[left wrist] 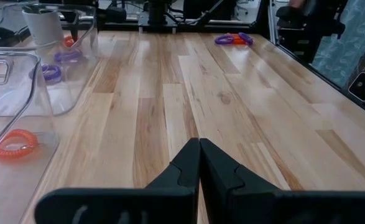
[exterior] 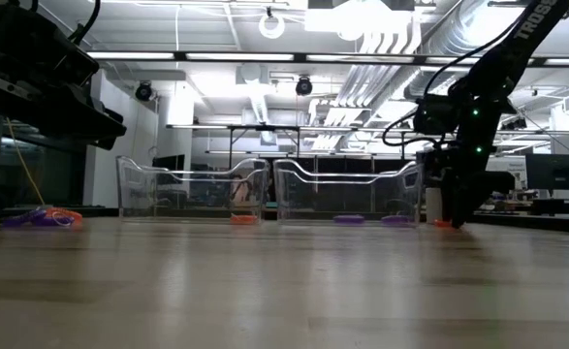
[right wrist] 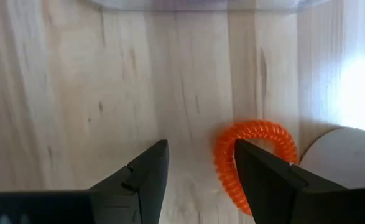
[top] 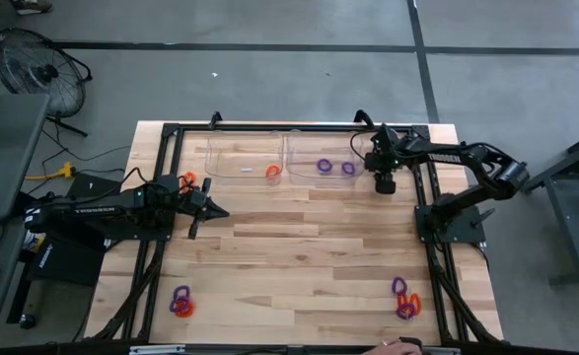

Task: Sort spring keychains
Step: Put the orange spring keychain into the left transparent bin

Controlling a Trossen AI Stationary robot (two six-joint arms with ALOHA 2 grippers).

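Beside the clear bins at the table's far right, the right gripper [right wrist: 198,165] is poised with fingers parted; an orange spring keychain [right wrist: 254,155] lies partly under one finger. Recentring before closing is advised. Left gripper [left wrist: 199,163] waits closed.

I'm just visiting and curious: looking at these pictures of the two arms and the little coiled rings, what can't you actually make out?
- Right wrist view: part of the orange spring keychain is hidden behind one finger of the open right end effector.
- High view: the orange keychain by the left arm is partly covered by it; the corner piles are too small to count.
- Low view: the left end effector is cut off by the picture's edge.
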